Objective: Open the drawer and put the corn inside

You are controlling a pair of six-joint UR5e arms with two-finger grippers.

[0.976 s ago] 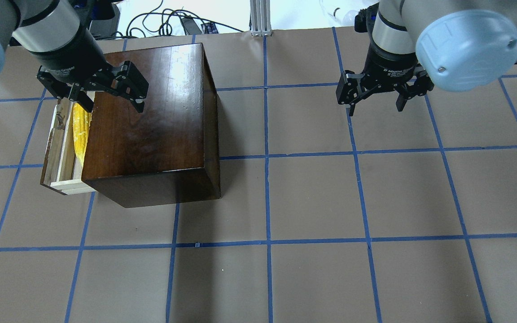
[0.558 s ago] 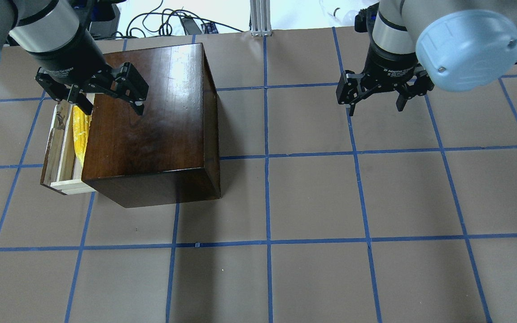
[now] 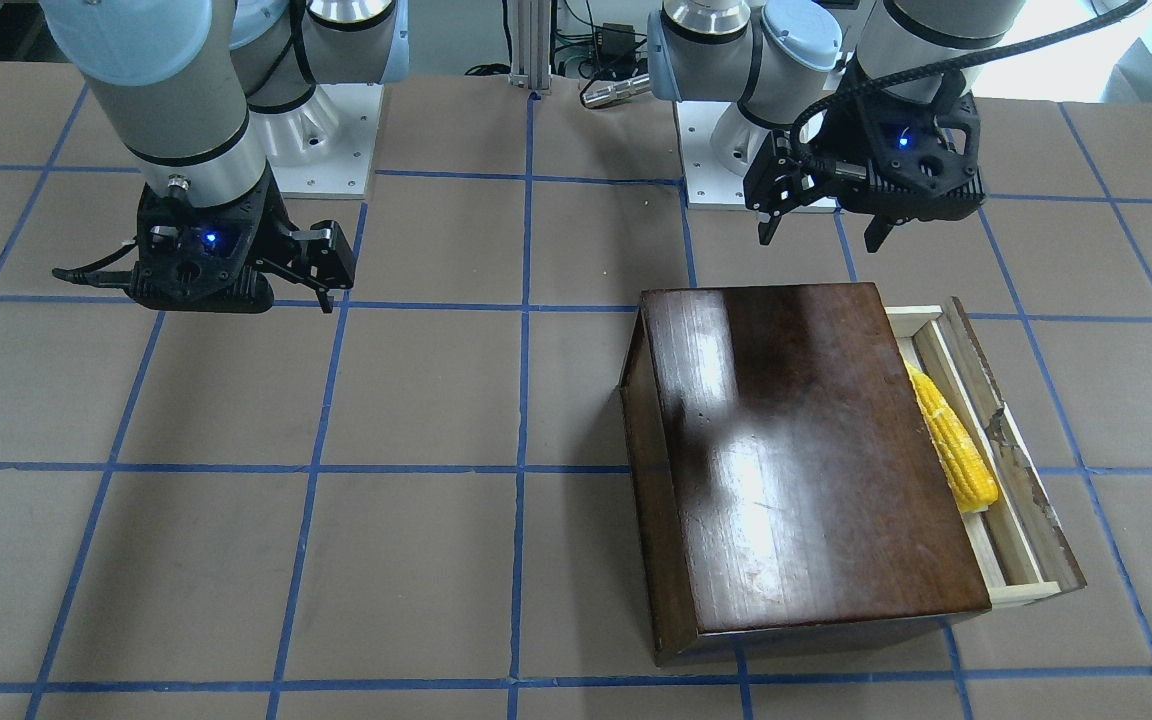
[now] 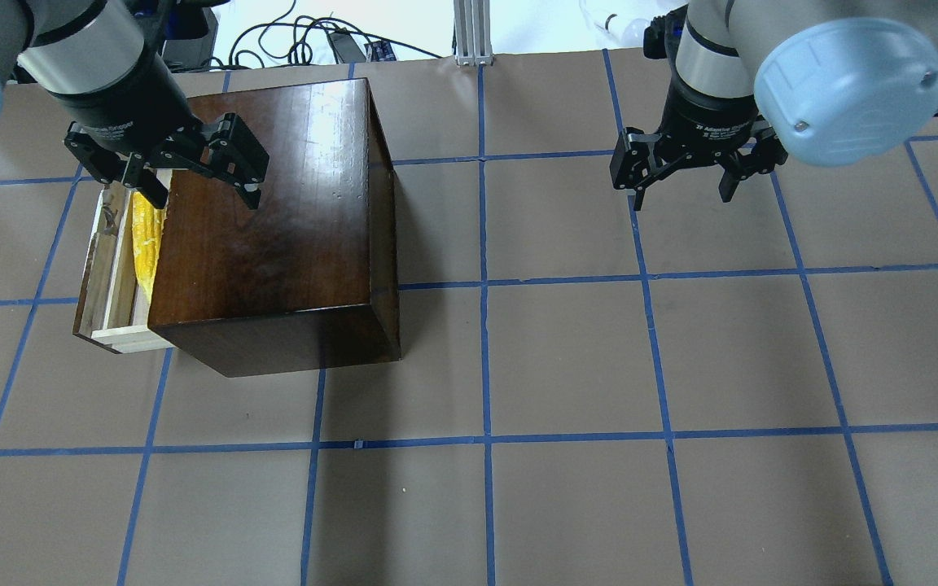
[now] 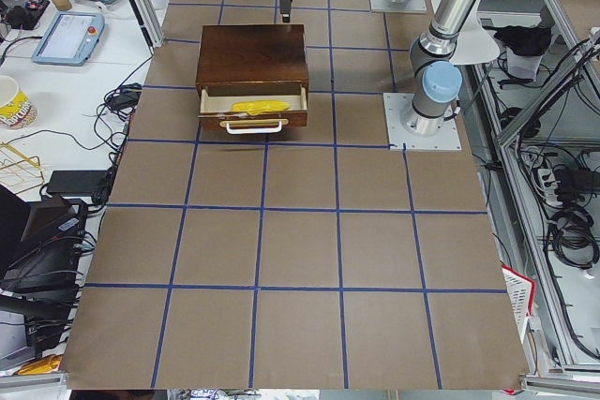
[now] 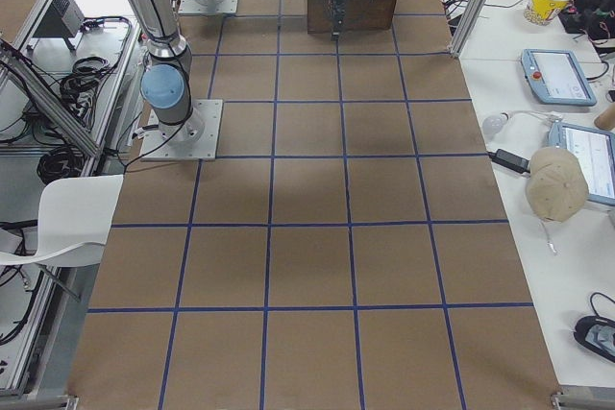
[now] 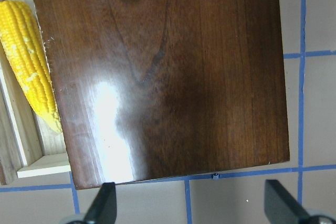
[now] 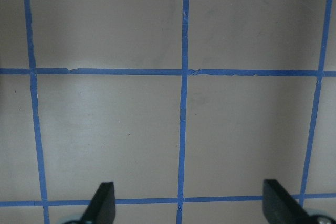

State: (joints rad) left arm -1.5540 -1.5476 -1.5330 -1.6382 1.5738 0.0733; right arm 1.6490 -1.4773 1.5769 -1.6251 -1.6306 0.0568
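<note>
The dark-brown wooden box point(image 4: 273, 212) stands on the table's left side. Its drawer point(image 4: 108, 281) is pulled out to the left, pale wood with a scuffed dark front panel point(image 3: 1011, 445). The yellow corn point(image 4: 146, 240) lies inside the drawer, partly under the box's top edge; it also shows in the left wrist view point(image 7: 31, 66) and the front view point(image 3: 951, 440). My left gripper point(image 4: 202, 195) is open and empty, hovering above the box's far left corner. My right gripper point(image 4: 681, 198) is open and empty above bare table at the far right.
The table is brown paper with a grid of blue tape point(image 4: 485, 285). An aluminium post point(image 4: 473, 32) and cables lie beyond the far edge. Both robot bases point(image 3: 326, 130) stand at the table's robot side.
My left gripper has shifted very slightly toward the far edge, still open. The corn, drawer and right gripper have not moved.
</note>
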